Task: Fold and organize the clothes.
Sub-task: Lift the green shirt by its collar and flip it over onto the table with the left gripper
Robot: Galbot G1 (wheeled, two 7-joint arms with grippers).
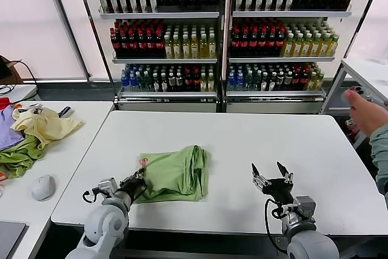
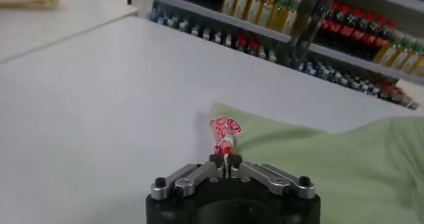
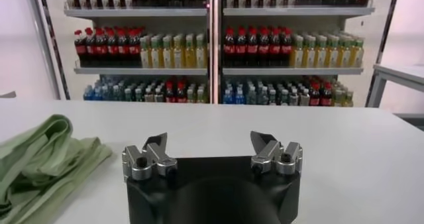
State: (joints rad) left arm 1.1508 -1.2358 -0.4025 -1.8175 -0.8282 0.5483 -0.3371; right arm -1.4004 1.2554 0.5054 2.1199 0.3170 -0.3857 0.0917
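The light green shirt [image 1: 176, 174] lies folded in a bundle near the front middle of the white table [image 1: 242, 144]. My left gripper [image 1: 139, 176] is at the shirt's left edge, shut on a corner of the shirt, and a bit of its red-and-white print [image 2: 224, 131] sticks up past the closed fingers. The green cloth [image 2: 344, 159] stretches away beyond the gripper in the left wrist view. My right gripper [image 1: 271, 174] hovers open over bare table to the right of the shirt, holding nothing. In the right wrist view the shirt's folds [image 3: 40, 156] lie off to one side.
A side table at the left holds a pale yellow garment [image 1: 45, 125], darker green and purple cloths [image 1: 15, 153] and a grey mouse [image 1: 43, 187]. A person's hand [image 1: 364, 112] reaches in at the right edge. Shelves of bottles [image 1: 224, 28] stand behind the table.
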